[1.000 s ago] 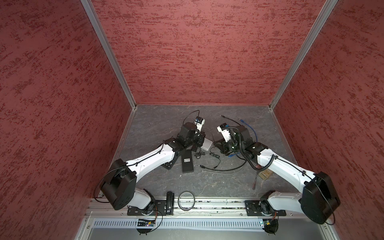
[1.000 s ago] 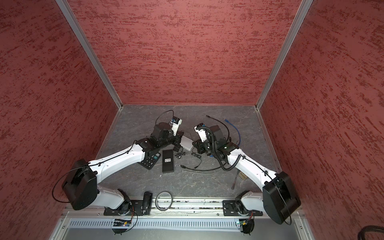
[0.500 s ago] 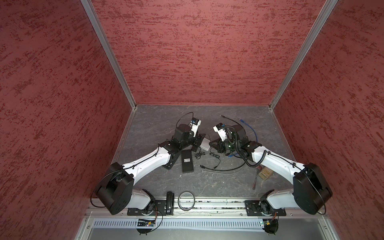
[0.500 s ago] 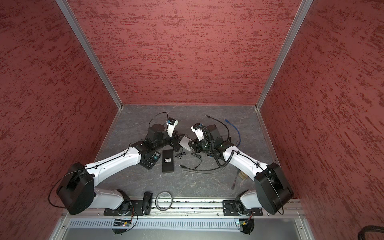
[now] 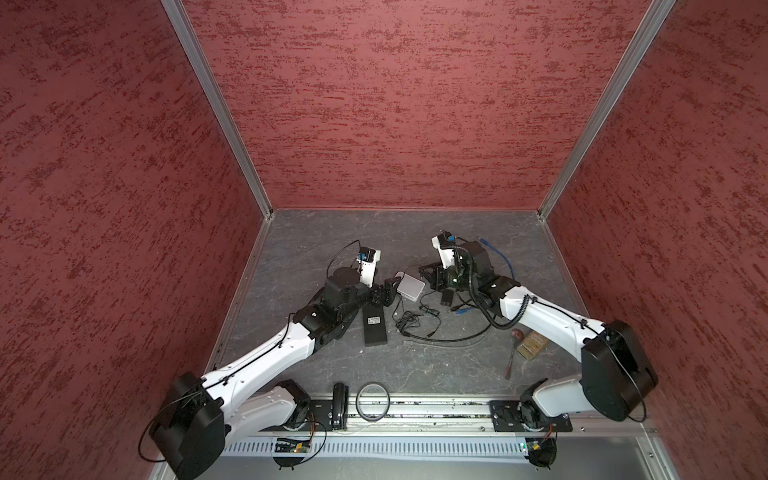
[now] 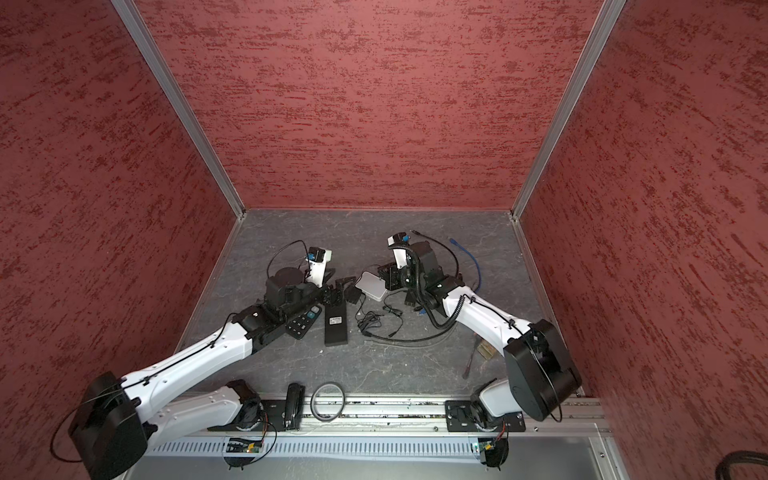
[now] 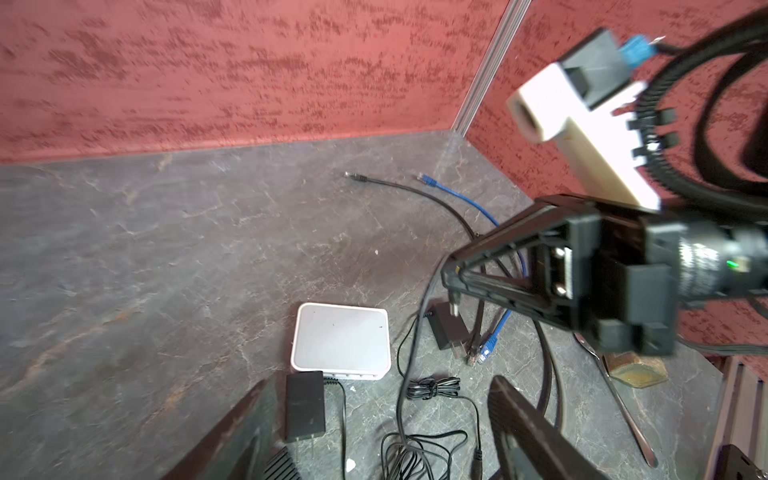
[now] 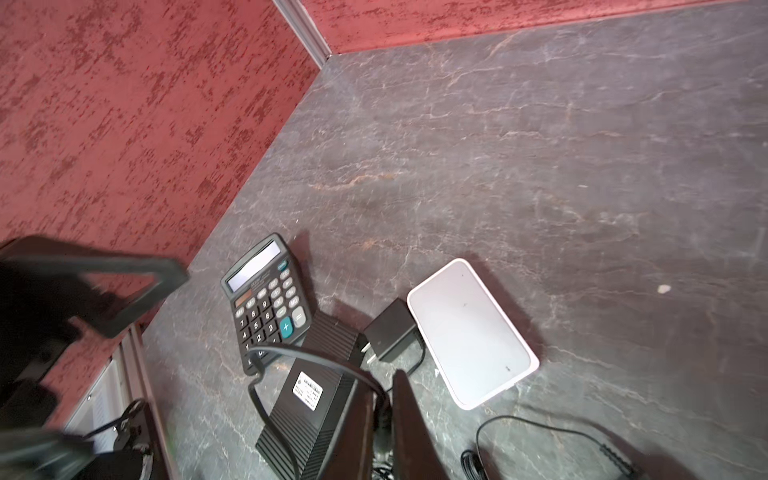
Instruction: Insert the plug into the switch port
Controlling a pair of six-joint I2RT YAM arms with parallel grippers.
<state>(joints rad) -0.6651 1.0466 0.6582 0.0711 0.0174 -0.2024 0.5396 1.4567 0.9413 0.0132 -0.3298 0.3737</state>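
Left claw (image 5: pixel 386 291): wide open, nothing between its fingers (image 7: pixel 528 432). It is raised well off the table, just beside the flat white rectangular plastic switch box (image 5: pixel 409 286) on the grey marbled tabletop (image 5: pixel 395 232).

Right claw (image 7: pixel 451 272): pinched closed on a thin black cord (image 7: pixel 399 399). The small metal-tipped barrel plug (image 7: pixel 454 306) dangles just under its tips, off the tabletop, near the side of the switch box away from the left arm (plug is blurred, can't read its exact angle). Plug not in a port yet. The cord drops into a loose black cable tangle (image 5: pixel 409 322) in front of the switch box.

Around it:
- A black wall-adapter block (image 8: pixel 390 330) lies touching the switch box's long edge on the left-arm side.
- A second black adapter with prongs (image 7: pixel 446 330) lies on the far side, beside a blue network connector (image 7: pixel 490 340).
- A blue network cable (image 7: pixel 457 195) and a black round cable (image 7: pixel 407 189) run side by side toward the back corner.
- A black desk calculator (image 8: pixel 266 299) and a long black ribbed power brick (image 5: pixel 374 324) lie by the left arm, touching each other.
- A red-handled screwdriver (image 5: pixel 513 351) and a small wooden block (image 5: pixel 532 345) lie near the right arm, well apart from the switch box.
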